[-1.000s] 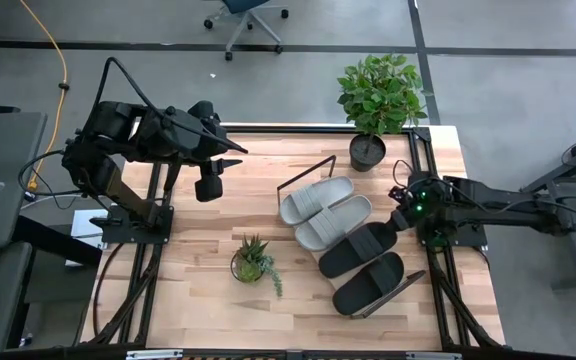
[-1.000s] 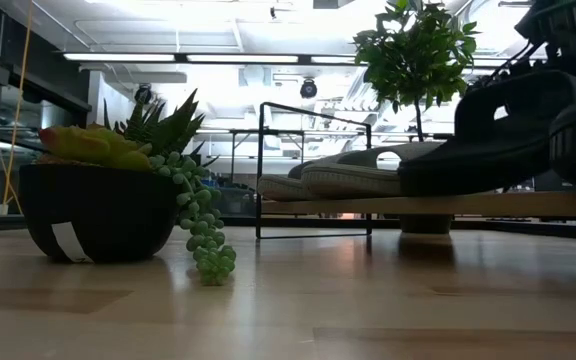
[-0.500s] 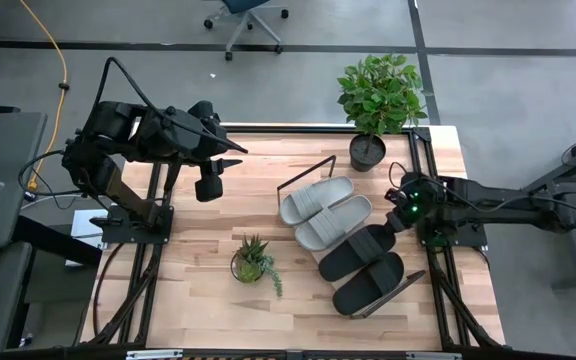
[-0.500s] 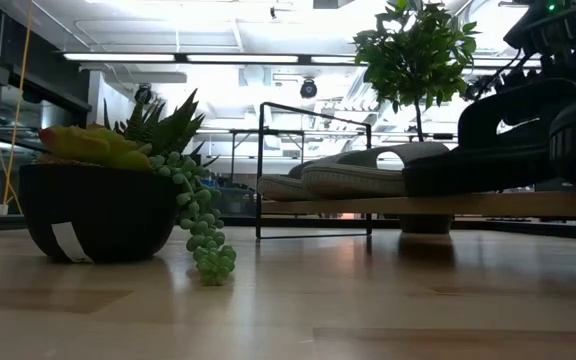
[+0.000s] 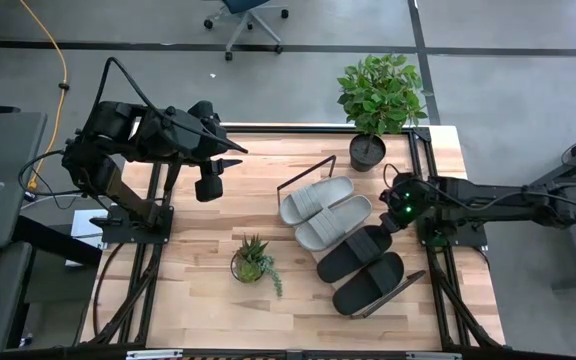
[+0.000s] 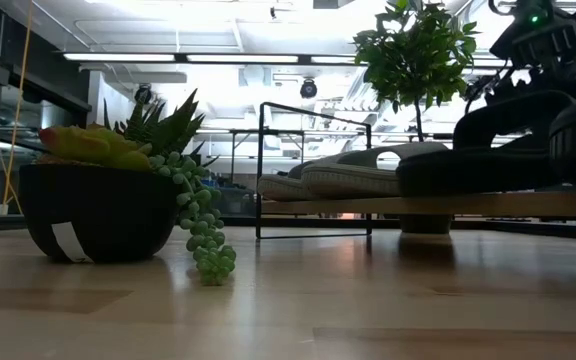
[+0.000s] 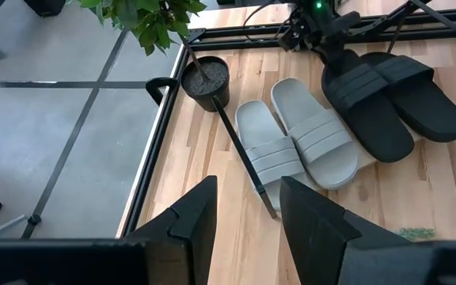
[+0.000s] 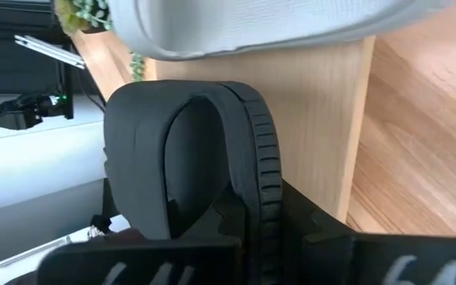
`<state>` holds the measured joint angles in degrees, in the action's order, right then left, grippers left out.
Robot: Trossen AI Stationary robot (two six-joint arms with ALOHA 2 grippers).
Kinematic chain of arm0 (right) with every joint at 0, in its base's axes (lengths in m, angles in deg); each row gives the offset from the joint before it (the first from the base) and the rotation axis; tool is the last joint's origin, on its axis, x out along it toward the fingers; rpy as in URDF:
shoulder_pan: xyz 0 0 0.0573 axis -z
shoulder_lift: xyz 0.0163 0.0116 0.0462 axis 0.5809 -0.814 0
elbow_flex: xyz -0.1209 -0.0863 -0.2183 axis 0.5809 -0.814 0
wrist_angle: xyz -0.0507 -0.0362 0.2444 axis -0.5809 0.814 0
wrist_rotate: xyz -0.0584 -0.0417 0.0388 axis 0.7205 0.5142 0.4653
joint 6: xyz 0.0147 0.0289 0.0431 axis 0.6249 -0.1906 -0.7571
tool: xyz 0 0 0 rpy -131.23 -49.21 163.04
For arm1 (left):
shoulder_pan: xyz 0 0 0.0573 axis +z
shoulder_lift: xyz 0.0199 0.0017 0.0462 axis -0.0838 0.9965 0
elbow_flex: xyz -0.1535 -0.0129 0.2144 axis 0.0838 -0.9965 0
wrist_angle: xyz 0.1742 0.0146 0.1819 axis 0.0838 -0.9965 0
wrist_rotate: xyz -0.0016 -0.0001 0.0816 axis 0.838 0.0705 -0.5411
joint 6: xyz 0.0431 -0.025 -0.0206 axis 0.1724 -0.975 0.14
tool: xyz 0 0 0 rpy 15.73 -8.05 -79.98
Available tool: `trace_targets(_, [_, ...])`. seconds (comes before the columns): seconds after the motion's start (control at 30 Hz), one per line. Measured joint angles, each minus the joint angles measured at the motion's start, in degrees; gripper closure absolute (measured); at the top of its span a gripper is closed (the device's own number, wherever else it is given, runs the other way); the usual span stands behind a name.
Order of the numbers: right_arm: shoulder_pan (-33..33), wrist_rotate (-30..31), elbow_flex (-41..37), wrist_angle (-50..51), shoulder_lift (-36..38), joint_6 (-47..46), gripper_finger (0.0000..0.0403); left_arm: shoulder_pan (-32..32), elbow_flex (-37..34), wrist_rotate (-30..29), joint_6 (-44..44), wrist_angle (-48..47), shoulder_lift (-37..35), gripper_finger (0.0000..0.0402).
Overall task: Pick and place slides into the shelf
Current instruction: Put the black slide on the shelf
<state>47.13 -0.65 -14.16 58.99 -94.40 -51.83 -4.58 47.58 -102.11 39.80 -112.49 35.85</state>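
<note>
Pale butcher-block tabletop (image 5: pixel 198 290), and nearest the low camera a dark round bowl of spiky succulent (image 5: pixel 252 260) trailing beaded strands. Behind it, four slides lie side by side on the slanted light-wood shelf (image 5: pixel 408 282): two matte black slides (image 5: pixel 362 265) with broad ribbed straps, then two ribbed light grey slides (image 5: pixel 326 208). Right gripper (image 5: pixel 396 216) is pinched shut on the ridged toe rim of the upper black one. Left gripper (image 5: pixel 208 185) hangs half-parted, holding nothing, over bare wood. Farthest back, a leafy potted plant (image 5: pixel 376 100).

No readable text, brand or number shows anywhere — the pale tag on the dark plant bowl (image 6: pixel 66 241) is blank.
</note>
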Motion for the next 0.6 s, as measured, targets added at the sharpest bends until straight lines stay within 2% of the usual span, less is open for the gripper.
trace_targets(0.6, [-0.02,1.29,0.02,-2.35,-3.84,0.95,0.0385,-0.02,0.00,0.00,-0.02,-0.92,0.00,0.0275])
